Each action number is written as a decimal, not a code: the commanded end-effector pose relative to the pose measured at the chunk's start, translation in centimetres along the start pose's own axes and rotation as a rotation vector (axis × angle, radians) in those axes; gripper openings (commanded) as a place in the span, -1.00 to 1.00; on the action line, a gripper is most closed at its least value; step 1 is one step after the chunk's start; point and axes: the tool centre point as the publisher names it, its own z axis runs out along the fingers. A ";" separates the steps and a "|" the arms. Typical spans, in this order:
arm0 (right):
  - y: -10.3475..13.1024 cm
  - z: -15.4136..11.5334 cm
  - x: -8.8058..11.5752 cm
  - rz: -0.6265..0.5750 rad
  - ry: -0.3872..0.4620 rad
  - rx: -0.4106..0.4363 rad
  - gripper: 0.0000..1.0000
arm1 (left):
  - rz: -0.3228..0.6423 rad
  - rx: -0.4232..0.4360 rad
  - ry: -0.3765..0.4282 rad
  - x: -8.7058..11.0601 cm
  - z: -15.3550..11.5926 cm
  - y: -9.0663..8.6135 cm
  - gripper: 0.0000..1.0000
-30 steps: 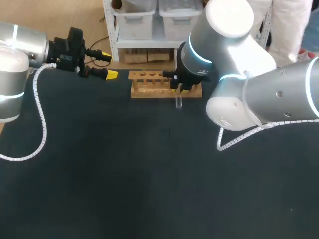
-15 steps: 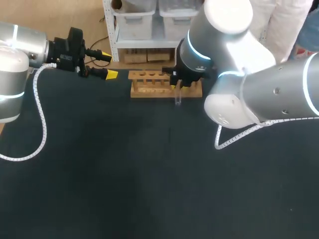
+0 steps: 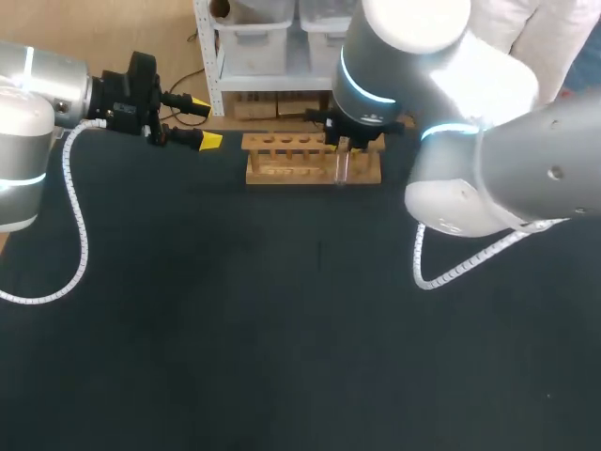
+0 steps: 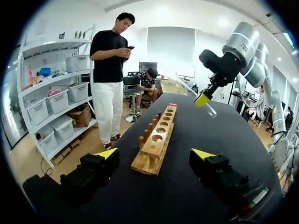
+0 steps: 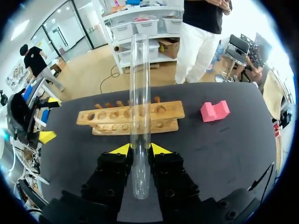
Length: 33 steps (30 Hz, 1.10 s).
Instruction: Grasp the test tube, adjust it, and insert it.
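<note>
Surface (image 3: 235,329) is dark, with the wooden rack (image 3: 282,160) near its far edge, so I'll place everything off that rack. What matters is the right arm (image 3: 488,160), which reaches over the rack's right end. The left arm (image 3: 38,103) sits well off the rack's left end, its left gripper (image 4: 155,153) spread wide with nothing in it, looking down the row of holes. A pink block (image 5: 215,111) sits just off the rack's right end. The test tube (image 5: 140,116) is clamped between the fingers of the right gripper (image 5: 140,148), most of its length sticking out past the tips. It's roughly upright and raised off the surface at the front of the rack's right end. To me it doesn't look centred over a hole yet, so the next move hinges on lining its long axis up above one.
</note>
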 end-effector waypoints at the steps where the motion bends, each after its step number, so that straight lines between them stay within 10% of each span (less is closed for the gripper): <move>1: -0.4 -2.6 0.9 -0.017 -0.052 -0.029 -1.00 | 0.000 0.001 0.000 0.0 0.0 0.1 1.00; 33: -0.3 -4.9 1.5 -0.040 -0.052 -0.028 -1.00 | 0.000 0.001 0.000 0.0 0.0 0.1 1.00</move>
